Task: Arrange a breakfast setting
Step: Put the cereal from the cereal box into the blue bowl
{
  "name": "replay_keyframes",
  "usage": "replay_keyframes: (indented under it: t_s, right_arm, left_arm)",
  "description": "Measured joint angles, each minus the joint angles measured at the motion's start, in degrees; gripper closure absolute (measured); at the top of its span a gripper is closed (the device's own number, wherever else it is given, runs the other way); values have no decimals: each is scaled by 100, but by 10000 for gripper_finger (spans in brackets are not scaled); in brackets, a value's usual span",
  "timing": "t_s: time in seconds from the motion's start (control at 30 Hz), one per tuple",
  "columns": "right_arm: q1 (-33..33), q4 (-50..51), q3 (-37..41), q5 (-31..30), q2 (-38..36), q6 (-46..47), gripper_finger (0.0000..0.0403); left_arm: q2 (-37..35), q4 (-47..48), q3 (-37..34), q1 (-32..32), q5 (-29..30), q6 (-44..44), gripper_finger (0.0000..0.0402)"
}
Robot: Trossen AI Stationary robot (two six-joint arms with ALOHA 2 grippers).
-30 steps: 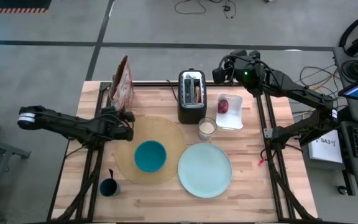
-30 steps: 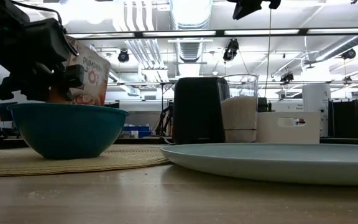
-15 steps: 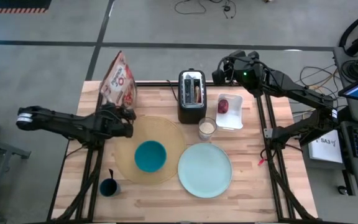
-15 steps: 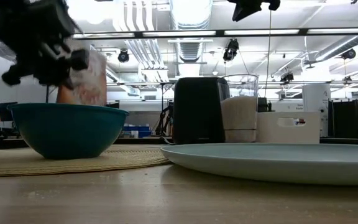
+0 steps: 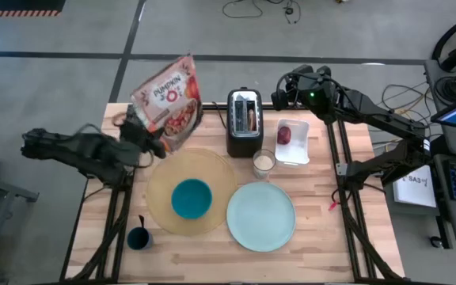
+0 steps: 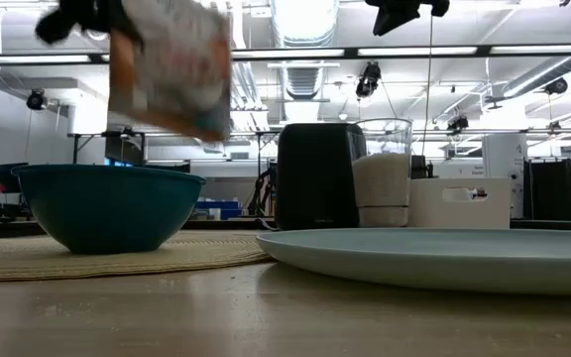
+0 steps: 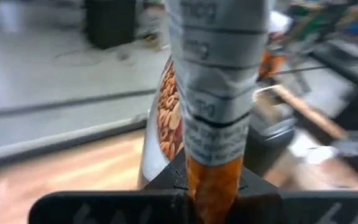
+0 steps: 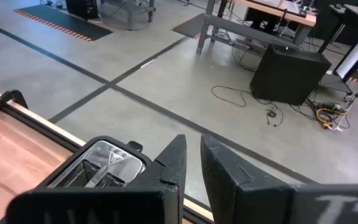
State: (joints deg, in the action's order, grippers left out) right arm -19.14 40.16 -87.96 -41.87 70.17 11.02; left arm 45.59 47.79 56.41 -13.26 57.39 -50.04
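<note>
My left gripper (image 5: 144, 138) is shut on a printed cereal bag (image 5: 169, 101), held high over the table's far left part; the low view shows the bag (image 6: 171, 64) above the teal bowl (image 6: 107, 206). The bowl (image 5: 191, 198) sits on the round tan placemat (image 5: 216, 170). The pale-blue plate (image 5: 260, 216) lies to the placemat's right. The dark blue cup (image 5: 138, 238) with the black spoon (image 5: 142, 222) stands at the near left. The dark red fruit (image 5: 284, 134) lies in a white tray. My right gripper (image 8: 192, 163) is shut and empty, above the far edge behind the white tray. My left gripper pinches the bag's narrow orange edge (image 7: 211, 177) between its two fingers. The fingers come at it about level from the table's left side. The bag is lifted clear of the table and tipped, its printed front (image 5: 172, 95) turned up, reaching away from the fingers toward the far right.
The black toaster holds bread in its slots. A glass with white contents (image 5: 263, 163) stands between the toaster and the plate. The white tray (image 5: 295, 150) is right of the toaster. Bare wood lies along the near edge (image 5: 323, 253).
My left gripper has risen with the cereal bag and drawn a little toward the table's far edge. The bag has gone from standing behind the bowl to lifted clear, and has tipped so its printed front faces up.
</note>
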Motion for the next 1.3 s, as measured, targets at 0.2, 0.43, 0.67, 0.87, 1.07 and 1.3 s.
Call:
replay_keyframes:
  t_s: [0.2,0.43,0.67,0.87,1.07,1.3]
  right_arm:
    - [0,-4,0,11,-7,-61,364]
    - [0,-8,0,59,-8,-56,364]
    - [2,-4,0,190,-7,-60,364]
    - [2,-4,0,197,-7,-58,364]
    - [2,7,0,202,-1,-58,364]
    - [13,9,0,203,9,-58,365]
  left_arm:
    - [54,134,1219,-441,-1609,1322,401]
    - [639,1565,2301,-578,-3715,664,401]
    - [1066,2673,3363,-598,-5554,-106,401]
    - [1231,4043,4080,-597,-6580,-902,401]
    - [1163,4224,4389,-594,-7150,-1604,401]
    - [1107,4229,4353,-594,-7625,-2618,401]
